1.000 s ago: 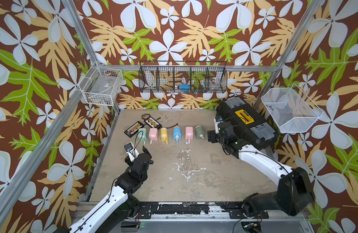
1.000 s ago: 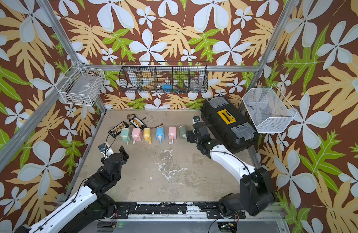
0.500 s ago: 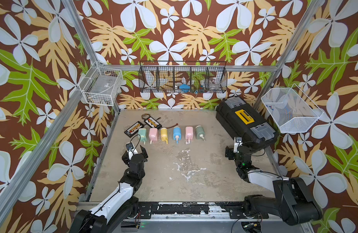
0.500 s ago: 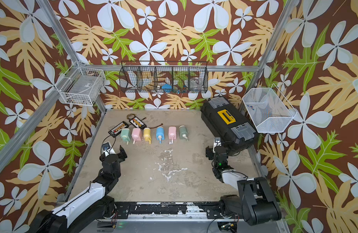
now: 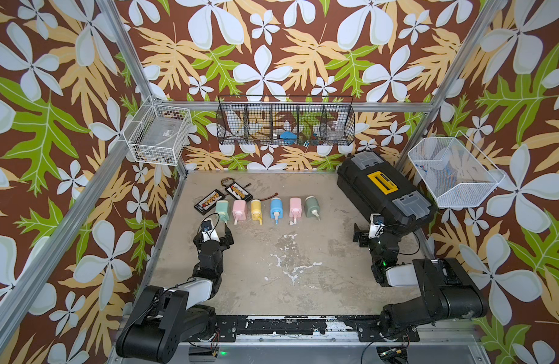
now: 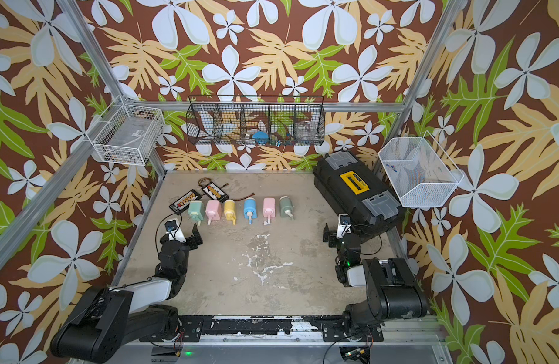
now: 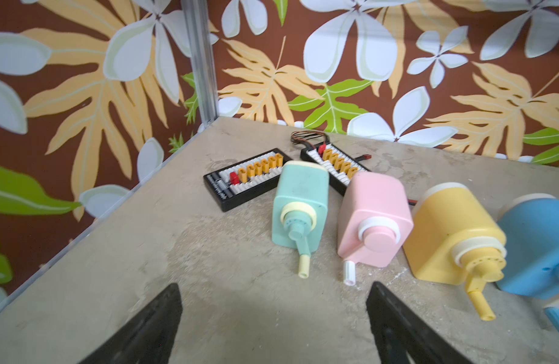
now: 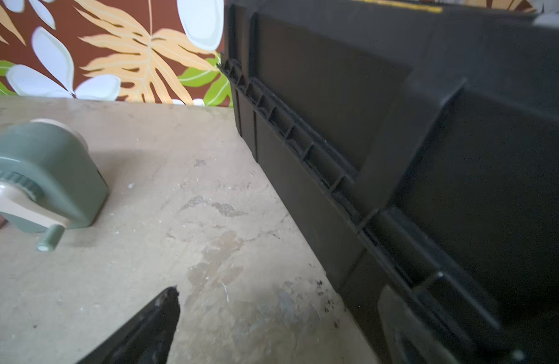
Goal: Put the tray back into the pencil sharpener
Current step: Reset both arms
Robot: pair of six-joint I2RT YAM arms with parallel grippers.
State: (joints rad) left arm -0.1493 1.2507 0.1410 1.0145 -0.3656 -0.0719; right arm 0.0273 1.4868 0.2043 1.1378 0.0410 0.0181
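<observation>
Both grippers empty, no loose tray anywhere in sight.

My left gripper (image 7: 274, 288) has its fingers spread over bare table (image 7: 209, 258), the mint pencil sharpener (image 7: 298, 205) just ahead. My right gripper (image 5: 361, 234) is spread too, with the toolbox (image 8: 398, 126) close beside it. I judge the tray already sits inside a sharpener (nothing to carry), though my left arm is still moving.

Six pencil sharpeners (image 5: 276, 208) lie side by side in one row across the rear half of the counter (image 5: 287, 283). I note two connector boards (image 5: 210, 200) just behind the row's left end. The toolbox (image 5: 382, 189) sits at rear right, apart from the row. I read the left claw (image 7: 275, 285) just before the row's left end and the right claw (image 8: 278, 290) beside the toolbox's near corner.
</observation>
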